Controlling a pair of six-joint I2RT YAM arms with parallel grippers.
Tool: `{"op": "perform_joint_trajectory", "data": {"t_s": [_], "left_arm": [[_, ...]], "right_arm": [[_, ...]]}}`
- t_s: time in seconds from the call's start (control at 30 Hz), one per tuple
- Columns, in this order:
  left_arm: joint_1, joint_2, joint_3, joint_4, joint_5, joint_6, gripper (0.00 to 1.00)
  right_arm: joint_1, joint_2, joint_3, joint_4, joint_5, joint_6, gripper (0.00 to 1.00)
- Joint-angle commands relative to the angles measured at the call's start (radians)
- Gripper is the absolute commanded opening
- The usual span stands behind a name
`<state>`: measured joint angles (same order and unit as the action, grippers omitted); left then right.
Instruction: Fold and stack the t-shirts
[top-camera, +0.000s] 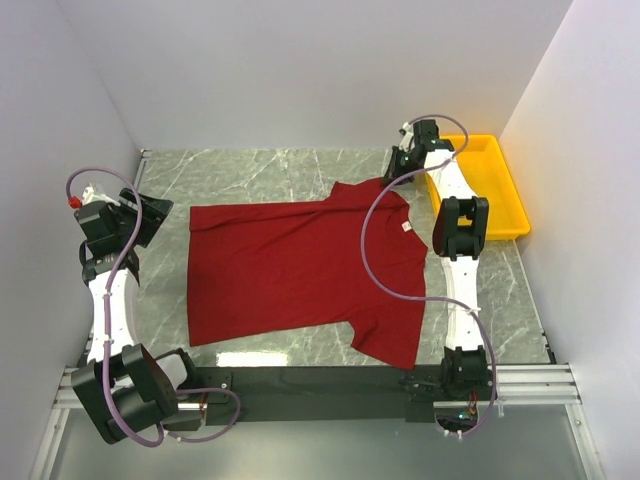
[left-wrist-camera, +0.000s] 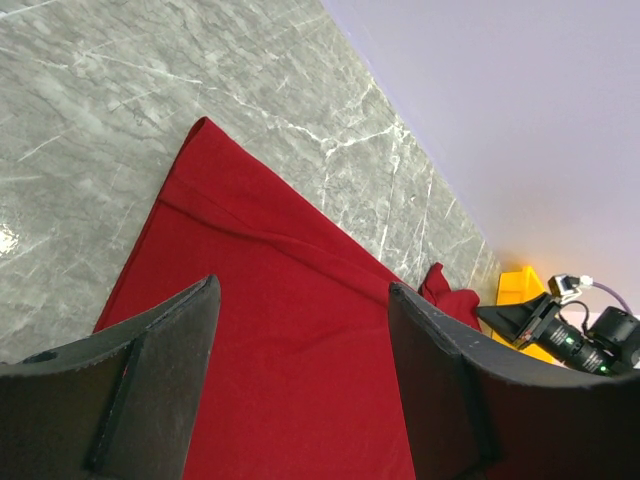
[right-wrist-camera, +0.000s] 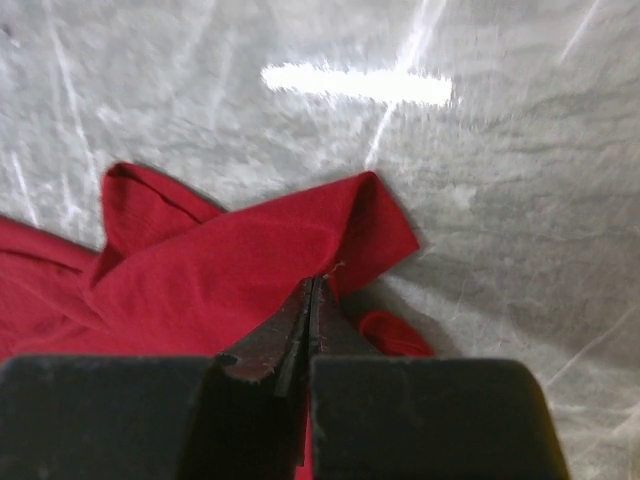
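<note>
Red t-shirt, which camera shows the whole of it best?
Top external: the entire t-shirt lies spread out there. Left wrist shows a large part, but not all; right wrist shows just a bunched edge pinched by the shut right end effector.

Quick count: one red t-shirt, one yellow tray, one marble table, and two arms, left arm plus right arm.

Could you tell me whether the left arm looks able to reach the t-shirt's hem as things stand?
Probably yes: the left claw is open close to the hem of the t-shirt, with only bare table between them. The right claw, shut on its other end, is far off.
</note>
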<state>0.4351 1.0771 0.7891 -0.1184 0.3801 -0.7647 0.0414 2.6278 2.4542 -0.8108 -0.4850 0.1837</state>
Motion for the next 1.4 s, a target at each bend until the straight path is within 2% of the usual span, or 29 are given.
{"op": "perform_joint_trajectory", "data": {"t_s": [0.0,0.53,0.8,0.97,1.0,1.03,1.07,1.1,1.2,1.37], "left_arm": [[0.004,-0.022,0.016,0.023,0.019,-0.004,0.73],[0.004,-0.031,0.016,0.023,0.028,0.008,0.73],[0.004,-0.031,0.016,0.026,0.040,0.016,0.73],[0.004,-0.032,0.009,0.037,0.048,0.015,0.73],[0.004,-0.031,0.004,0.042,0.049,0.013,0.73],[0.002,-0.031,0.002,0.043,0.052,0.013,0.73],[0.004,-0.029,0.001,0.042,0.052,0.013,0.73],[0.004,-0.028,0.002,0.043,0.052,0.013,0.73],[0.004,-0.029,0.005,0.042,0.051,0.016,0.73],[0.005,-0.029,0.002,0.042,0.049,0.016,0.73]], "right_arm": [[0.008,-0.054,-0.052,0.034,-0.017,-0.033,0.00],[-0.014,-0.255,-0.185,0.217,-0.115,-0.035,0.00],[-0.015,-0.322,-0.250,0.182,-0.142,-0.151,0.00],[-0.017,-0.310,-0.239,0.147,-0.127,-0.173,0.01],[-0.017,-0.296,-0.222,0.136,-0.125,-0.162,0.07],[-0.015,-0.257,-0.196,0.122,-0.124,-0.159,0.27],[-0.015,-0.237,-0.143,0.104,-0.101,-0.149,0.39],[-0.014,-0.220,-0.118,0.101,-0.087,-0.147,0.55],[-0.008,-0.181,-0.098,0.119,-0.002,-0.151,0.76],[-0.005,-0.082,0.001,0.047,0.060,-0.145,0.77]]}}
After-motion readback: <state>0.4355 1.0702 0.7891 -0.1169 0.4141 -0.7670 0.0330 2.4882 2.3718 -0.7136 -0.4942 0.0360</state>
